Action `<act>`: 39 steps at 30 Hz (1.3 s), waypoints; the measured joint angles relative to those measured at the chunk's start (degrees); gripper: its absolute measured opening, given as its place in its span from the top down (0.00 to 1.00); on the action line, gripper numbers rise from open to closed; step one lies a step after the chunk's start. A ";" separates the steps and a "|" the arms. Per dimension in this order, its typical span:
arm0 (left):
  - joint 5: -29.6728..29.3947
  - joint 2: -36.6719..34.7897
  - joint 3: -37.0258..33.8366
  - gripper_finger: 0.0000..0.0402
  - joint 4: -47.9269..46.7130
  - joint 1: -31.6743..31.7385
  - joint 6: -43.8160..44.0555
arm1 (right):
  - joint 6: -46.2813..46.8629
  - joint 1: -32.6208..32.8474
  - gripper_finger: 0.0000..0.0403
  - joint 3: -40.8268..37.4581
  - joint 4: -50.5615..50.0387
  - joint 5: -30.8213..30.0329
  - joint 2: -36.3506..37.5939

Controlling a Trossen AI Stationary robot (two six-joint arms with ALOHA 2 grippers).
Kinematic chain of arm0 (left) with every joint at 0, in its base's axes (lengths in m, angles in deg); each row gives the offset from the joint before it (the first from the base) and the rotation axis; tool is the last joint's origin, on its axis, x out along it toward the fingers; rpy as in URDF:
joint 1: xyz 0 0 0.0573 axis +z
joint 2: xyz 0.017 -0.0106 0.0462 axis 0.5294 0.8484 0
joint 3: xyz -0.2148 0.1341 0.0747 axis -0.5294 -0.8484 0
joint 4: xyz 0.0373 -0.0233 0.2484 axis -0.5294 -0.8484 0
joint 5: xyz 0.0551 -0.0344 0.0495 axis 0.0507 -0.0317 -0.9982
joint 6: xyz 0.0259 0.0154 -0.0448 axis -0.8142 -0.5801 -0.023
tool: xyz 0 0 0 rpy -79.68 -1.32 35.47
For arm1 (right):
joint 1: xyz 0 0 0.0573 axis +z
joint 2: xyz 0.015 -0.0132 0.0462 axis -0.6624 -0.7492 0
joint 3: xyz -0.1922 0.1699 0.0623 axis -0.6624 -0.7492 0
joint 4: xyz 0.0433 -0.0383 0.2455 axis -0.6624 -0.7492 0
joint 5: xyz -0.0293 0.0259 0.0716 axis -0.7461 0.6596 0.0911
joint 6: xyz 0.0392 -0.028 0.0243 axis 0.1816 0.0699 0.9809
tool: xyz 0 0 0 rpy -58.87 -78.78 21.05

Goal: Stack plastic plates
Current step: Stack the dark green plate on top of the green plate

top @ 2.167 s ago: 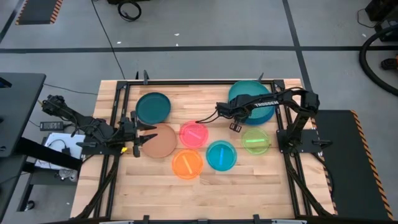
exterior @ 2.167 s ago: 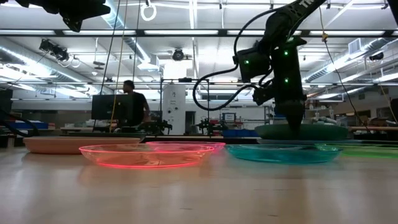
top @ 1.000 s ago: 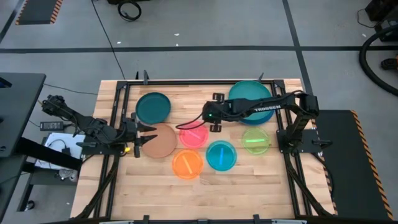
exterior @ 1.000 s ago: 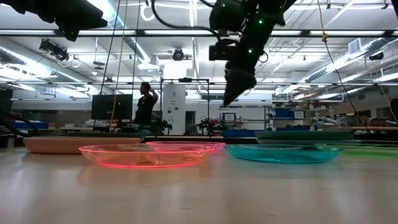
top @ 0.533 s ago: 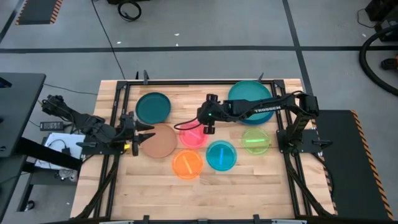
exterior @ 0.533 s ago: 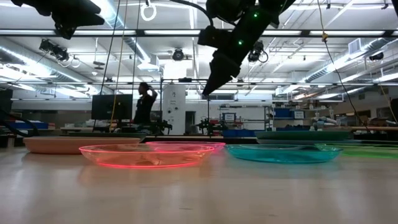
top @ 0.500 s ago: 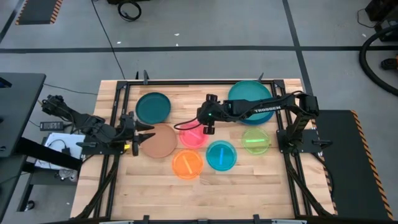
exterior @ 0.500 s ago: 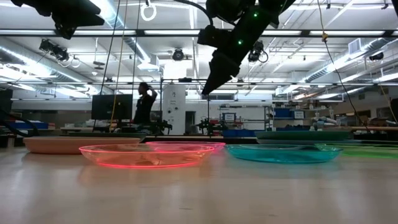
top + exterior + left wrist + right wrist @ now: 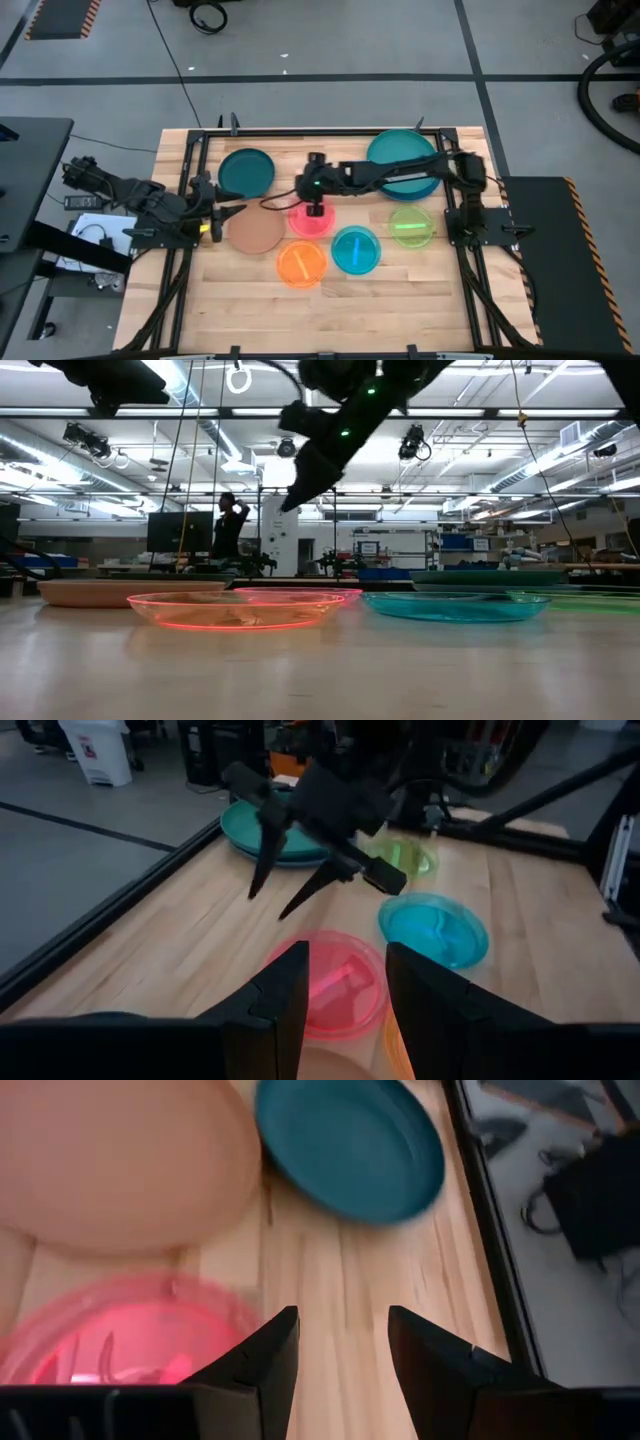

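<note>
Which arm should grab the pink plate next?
Right, probably. The right gripper hangs open above the table just beside the pink plate. The left gripper, also open, sits farther off at the brown plate's edge.

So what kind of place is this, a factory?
More likely a robotics lab or workshop: a wooden table with two arms mounted on it, a concrete floor, and strip lights and shelving behind.

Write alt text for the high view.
The right pincer, open, reaches across a wooden table above the pink plate; brown, dark-teal, orange, cyan and green plates lie around. The left pincer waits at the brown plate's edge.
</note>
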 joint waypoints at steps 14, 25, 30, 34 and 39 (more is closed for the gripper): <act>0.59 -0.24 1.32 0.65 -8.66 -1.95 4.43 | -13.69 -1.32 0.59 19.72 -2.03 9.59 -17.65; 5.66 -0.21 1.32 0.65 -13.95 -1.95 13.45 | -17.04 -2.86 0.59 34.39 -3.73 8.91 -29.91; 5.64 -0.21 1.31 0.65 -16.08 -1.95 16.33 | -18.05 -3.28 0.59 42.95 -10.63 6.04 -34.77; 5.62 -0.19 1.30 0.65 -15.99 -1.95 16.35 | -19.03 -3.26 0.59 48.27 -15.61 5.22 -37.98; 5.60 -0.19 1.30 0.65 -15.99 -1.95 16.29 | -19.64 -3.35 0.59 48.96 -16.10 4.60 -39.15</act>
